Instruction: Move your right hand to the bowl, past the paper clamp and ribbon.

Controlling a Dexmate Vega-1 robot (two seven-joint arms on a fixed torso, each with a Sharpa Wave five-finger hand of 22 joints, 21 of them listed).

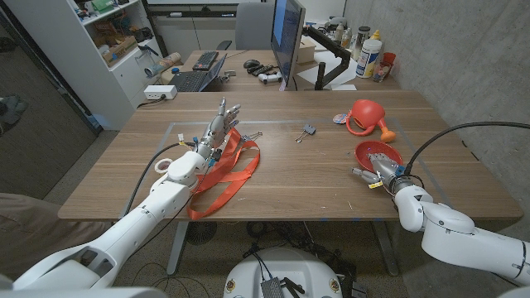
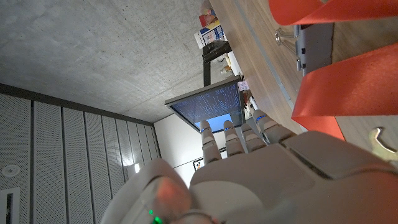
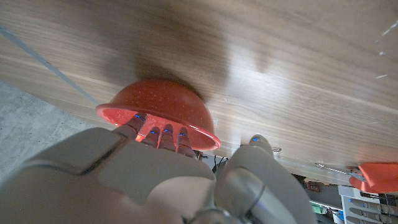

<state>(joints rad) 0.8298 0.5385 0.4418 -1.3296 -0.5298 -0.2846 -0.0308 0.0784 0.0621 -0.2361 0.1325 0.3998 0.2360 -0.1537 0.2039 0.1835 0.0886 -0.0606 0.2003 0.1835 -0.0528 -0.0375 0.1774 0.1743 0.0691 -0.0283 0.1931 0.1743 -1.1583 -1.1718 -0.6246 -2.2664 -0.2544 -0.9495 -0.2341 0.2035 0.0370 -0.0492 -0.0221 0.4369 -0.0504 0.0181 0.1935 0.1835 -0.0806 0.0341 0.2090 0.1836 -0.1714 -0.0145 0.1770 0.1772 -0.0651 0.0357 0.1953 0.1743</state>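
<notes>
The red bowl (image 1: 378, 152) stands on the right side of the wooden table (image 1: 323, 178). My right hand (image 1: 379, 171) is at its near rim, fingers stretched out and touching the rim, thumb apart, holding nothing. In the right wrist view the fingertips (image 3: 163, 131) lie against the bowl (image 3: 155, 106). The small paper clamp (image 1: 308, 130) lies mid-table, left of the bowl. The orange ribbon (image 1: 230, 170) is looped on the left. My left hand (image 1: 217, 128) rests over its far end, fingers straight and empty.
A red watering can (image 1: 367, 117) lies tipped over just behind the bowl. A grey clip with wire handles (image 2: 311, 43) lies between strands of the ribbon (image 2: 329, 93). A monitor (image 1: 287, 33) and desk clutter stand behind the table.
</notes>
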